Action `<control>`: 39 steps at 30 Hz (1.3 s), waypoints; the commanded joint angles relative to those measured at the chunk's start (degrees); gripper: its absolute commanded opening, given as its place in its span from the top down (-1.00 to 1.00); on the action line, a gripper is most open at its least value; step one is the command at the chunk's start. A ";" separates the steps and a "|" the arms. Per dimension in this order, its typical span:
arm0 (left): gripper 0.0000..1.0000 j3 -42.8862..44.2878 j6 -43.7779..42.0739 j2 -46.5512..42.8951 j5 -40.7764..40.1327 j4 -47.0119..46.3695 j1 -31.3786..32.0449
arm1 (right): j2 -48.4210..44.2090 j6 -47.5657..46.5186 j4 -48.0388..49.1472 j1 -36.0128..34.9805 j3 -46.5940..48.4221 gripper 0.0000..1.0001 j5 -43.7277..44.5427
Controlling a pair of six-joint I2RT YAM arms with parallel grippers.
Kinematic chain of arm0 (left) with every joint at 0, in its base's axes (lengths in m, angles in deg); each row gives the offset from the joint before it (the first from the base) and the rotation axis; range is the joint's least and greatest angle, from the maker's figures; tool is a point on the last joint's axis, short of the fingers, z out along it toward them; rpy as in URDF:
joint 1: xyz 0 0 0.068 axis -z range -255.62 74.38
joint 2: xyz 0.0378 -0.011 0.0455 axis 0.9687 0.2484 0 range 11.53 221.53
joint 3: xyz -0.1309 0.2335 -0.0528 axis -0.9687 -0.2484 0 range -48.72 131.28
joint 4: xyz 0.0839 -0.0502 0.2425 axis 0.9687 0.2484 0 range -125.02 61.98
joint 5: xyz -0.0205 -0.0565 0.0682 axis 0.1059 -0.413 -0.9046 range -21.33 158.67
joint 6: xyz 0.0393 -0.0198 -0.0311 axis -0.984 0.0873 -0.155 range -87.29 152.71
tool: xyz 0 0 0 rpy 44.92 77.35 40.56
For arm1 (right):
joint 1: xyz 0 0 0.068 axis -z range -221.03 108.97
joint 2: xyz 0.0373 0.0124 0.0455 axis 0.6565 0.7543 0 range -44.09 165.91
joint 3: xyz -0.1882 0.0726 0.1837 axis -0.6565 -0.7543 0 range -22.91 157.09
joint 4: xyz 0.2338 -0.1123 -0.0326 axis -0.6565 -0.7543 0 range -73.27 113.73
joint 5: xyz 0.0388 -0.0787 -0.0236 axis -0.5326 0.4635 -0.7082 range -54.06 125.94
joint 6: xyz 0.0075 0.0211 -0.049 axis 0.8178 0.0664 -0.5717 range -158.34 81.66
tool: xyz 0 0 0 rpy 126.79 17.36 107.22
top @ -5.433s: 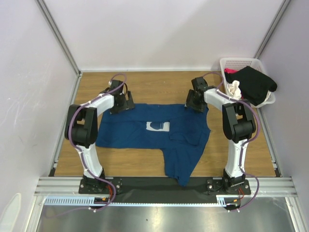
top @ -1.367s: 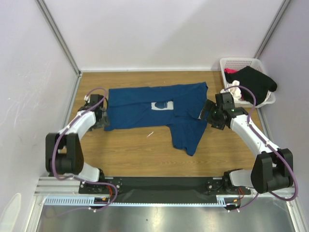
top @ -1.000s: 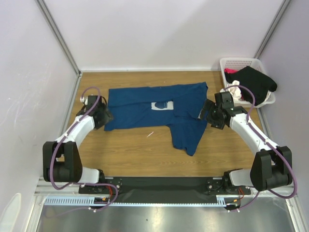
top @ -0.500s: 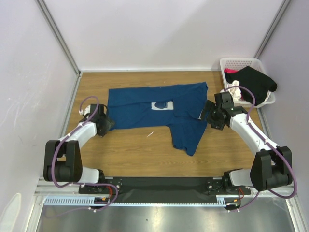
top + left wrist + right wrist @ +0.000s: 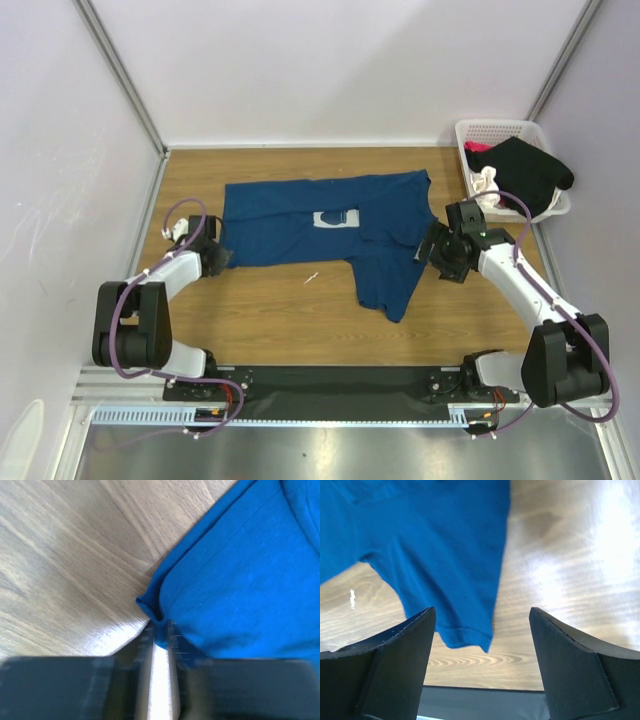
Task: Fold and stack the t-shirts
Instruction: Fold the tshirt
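While the dark blue t-shirt (image 5: pixel 290 215) lies spread on the wooden tabletop (image 5: pixel 260 320), nearer to the far edge than to the near edge, 1 part of it runs down toward the near edge, a little right of the middle. Its white square print (image 5: pixel 335 217) faces up near the middle of the cloth.

The left gripper (image 5: pixel 220 257) is low at the near left corner of this shirt. In the left wrist view the 2 fingers (image 5: pixel 145 645) stand very near to each other, and the folded corner of the blue cloth (image 5: pixel 240 580) sits between their tips, so the left gripper (image 5: pixel 159 630) pinches the shirt there. This view is blurred at the fingers.

The right gripper (image 5: pixel 432 252) is at the right edge of the same shirt. In the right wrist view its 2 fingers (image 5: pixel 395 650) are spread wide, and the right gripper (image 5: pixel 481 615) has the hem of the blue cloth (image 5: pixel 435 545) below it; I cannot tell if they touch.

At the far right corner of the tabletop stands a white basket (image 5: pixel 500 130). A black t-shirt (image 5: pixel 525 170) hangs over its rim, a cream-white one (image 5: pixel 487 182) is beside it, and a pink one (image 5: pixel 476 147) shows only a little. A small white scrap (image 5: pixel 312 277) lies on the wood just near the blue shirt.
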 commanded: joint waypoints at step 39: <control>0.99 -0.79 -3.58 -0.04 1.53 -2.79 -2.77 | 12.63 6.61 10.92 -9.15 -9.60 0.29 -0.24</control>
